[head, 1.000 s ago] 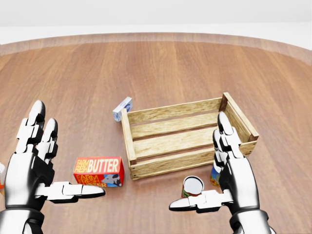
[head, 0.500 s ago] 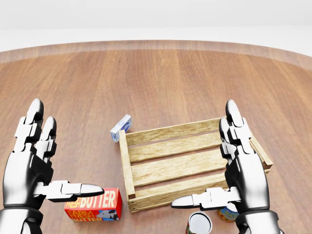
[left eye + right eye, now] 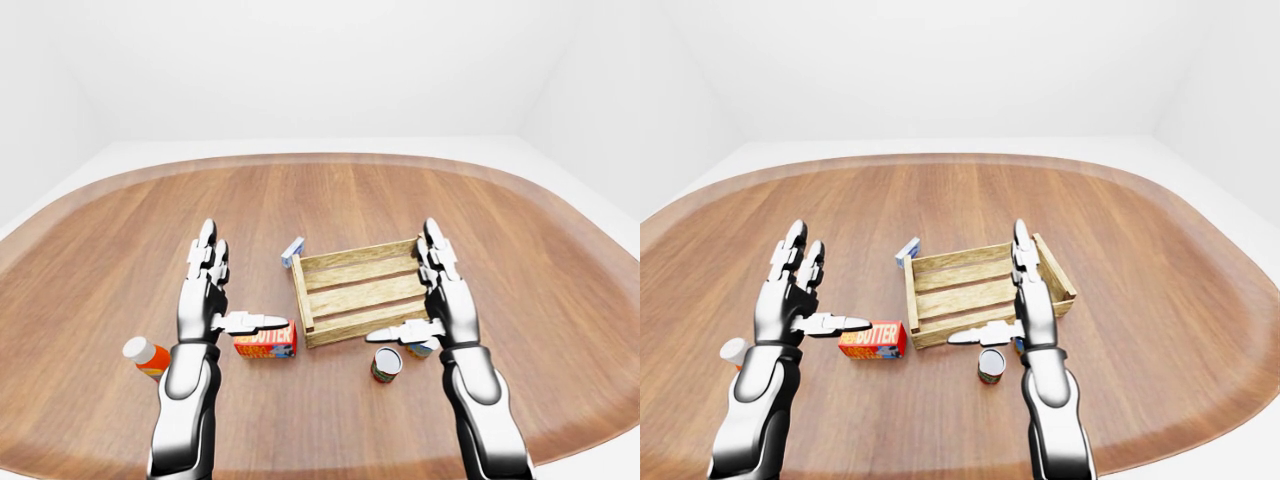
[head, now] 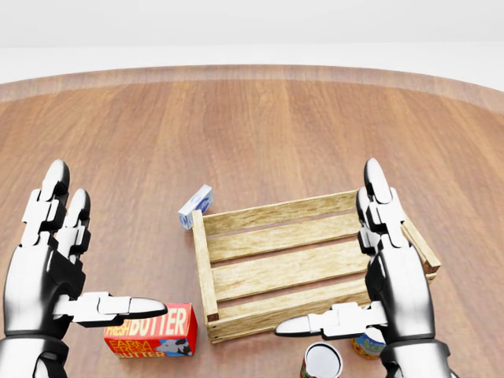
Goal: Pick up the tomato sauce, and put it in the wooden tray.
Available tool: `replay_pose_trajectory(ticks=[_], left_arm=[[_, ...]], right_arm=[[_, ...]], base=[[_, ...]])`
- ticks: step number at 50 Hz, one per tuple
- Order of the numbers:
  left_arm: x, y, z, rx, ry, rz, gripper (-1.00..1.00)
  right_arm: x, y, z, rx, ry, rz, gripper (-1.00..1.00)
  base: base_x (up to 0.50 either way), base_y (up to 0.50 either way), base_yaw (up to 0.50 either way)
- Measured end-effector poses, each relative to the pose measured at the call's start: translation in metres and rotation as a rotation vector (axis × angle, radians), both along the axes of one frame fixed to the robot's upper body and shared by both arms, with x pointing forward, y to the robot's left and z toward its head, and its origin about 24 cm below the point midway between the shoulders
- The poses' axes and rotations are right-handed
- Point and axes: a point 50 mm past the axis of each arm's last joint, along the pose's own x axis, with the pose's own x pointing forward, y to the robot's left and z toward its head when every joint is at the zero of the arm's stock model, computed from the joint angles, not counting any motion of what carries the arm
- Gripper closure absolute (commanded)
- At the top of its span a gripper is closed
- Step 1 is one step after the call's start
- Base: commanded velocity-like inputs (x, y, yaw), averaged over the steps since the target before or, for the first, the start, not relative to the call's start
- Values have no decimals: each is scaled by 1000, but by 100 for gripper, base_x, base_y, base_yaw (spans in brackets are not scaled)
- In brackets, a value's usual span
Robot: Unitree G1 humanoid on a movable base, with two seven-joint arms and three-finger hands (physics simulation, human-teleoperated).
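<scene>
Both hands up and idle, nothing gripped. Left hand (image 4: 55, 276) is spread wide, fingers vertical, thumb pointing inward above the butter box (image 4: 151, 331). Right hand (image 4: 390, 283) same pose, mirrored, thumb hanging over the near rail of the wooden tray (image 4: 206, 268). Reads as a neutral ready stance to me, palms facing each other so I can see the worktop (image 3: 330, 200) between them.

Tomato sauce: I take it to be the can (image 3: 386, 364) standing upright on the worktop, just below the tray's lower-right corner in the left-eye view, directly under my right thumb. In the head view it's cut off at the bottom edge, so I'm leaning on the eye views. Label too small to read, so that ID is a guess. A second small can (image 3: 421, 348) sits just beside it, mostly hidden behind my right hand.

Tray is empty, long side running left-right, slightly skewed. Small blue-white box (image 4: 195, 206) near its upper-left corner, outside. Orange bottle with white cap (image 3: 146, 356) lies well off to the left.

Right hand is the obvious one: can is near it, tray just beyond. Needs to drop and rotate before closing.
</scene>
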Motion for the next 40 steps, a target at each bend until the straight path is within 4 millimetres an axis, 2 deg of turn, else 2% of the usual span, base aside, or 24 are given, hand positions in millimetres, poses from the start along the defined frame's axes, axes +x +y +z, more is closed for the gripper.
replay_pose_trajectory(ticks=[23, 40], left_arm=[[1, 1, -2, -3, 9, 3, -100], [3, 2, -4, -2, 16, 7, -100]], right_arm=[[-21, 0, 25, -335, -88, 22, -100], [-48, 4, 28, -564, -40, 70, -100]], base=[[0, 0, 0], [0, 0, 0]])
